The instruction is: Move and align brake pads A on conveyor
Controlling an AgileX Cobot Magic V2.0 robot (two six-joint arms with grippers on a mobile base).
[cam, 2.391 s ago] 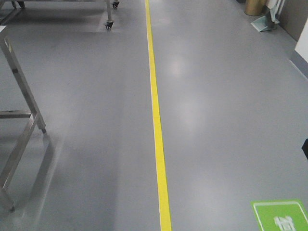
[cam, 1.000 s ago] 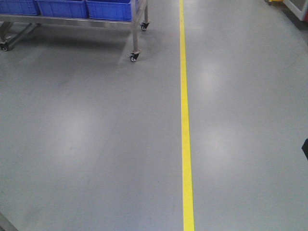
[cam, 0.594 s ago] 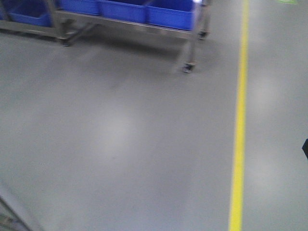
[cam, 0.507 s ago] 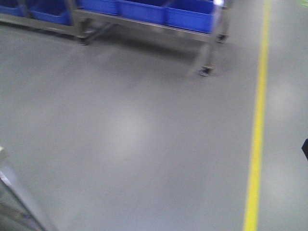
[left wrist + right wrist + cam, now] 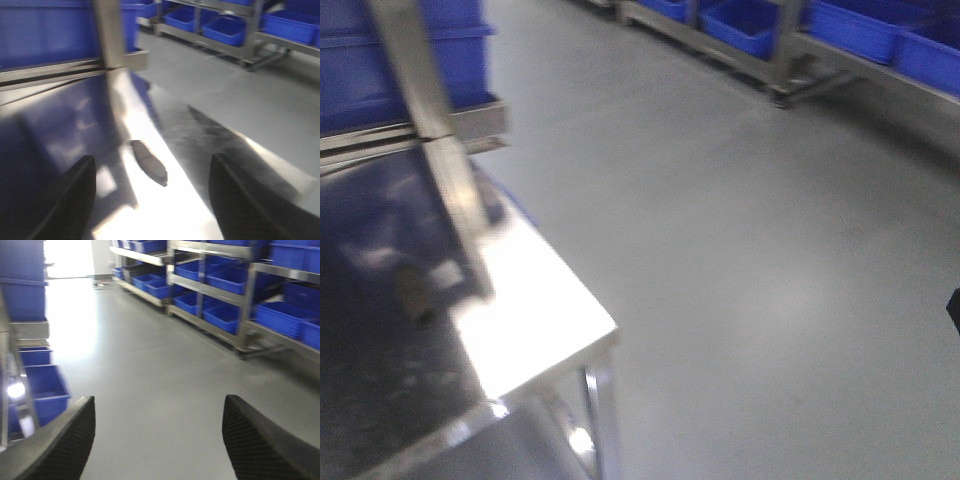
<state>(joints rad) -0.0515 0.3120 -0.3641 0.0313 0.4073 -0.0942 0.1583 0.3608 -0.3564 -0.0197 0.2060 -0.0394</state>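
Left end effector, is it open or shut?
The left end effector is open: its fingers sit far apart, with the steel table and a dark pad showing between them; nothing is held.

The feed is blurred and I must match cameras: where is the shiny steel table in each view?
Front-facing: the steel table fills the lower left, its corner pointing right.
Left wrist: the steel table fills the left and centre.
Right wrist: its top is not in view.
Shared landmark: blue bins on racks, upper right in all three.
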